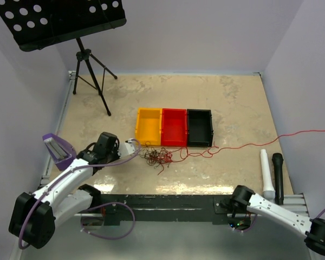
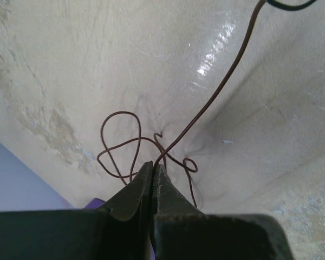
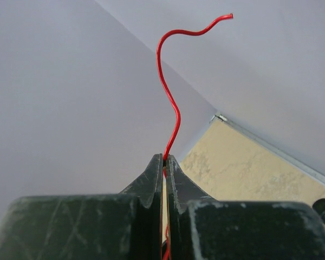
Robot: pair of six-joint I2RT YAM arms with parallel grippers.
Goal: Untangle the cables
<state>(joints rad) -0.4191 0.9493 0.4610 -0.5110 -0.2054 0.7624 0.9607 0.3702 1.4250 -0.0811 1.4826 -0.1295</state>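
Observation:
A tangle of red and dark cables (image 1: 157,157) lies on the table in front of the bins. My left gripper (image 1: 134,145) sits at its left edge. In the left wrist view the left gripper (image 2: 153,164) is shut on a dark brown cable (image 2: 222,86), which loops on the table and runs away up and to the right. One red cable (image 1: 271,140) stretches taut from the tangle off the right edge. My right gripper (image 3: 164,157) is shut on this red cable (image 3: 165,92), whose free end curls up above the fingertips. The right gripper is out of the top view.
Yellow (image 1: 148,126), red (image 1: 174,127) and black (image 1: 200,128) bins stand side by side behind the tangle. A music stand's tripod (image 1: 89,70) is at the back left. A white cylinder (image 1: 267,173) and a black one (image 1: 278,176) lie at the front right. A purple holder (image 1: 58,149) sits at the left edge.

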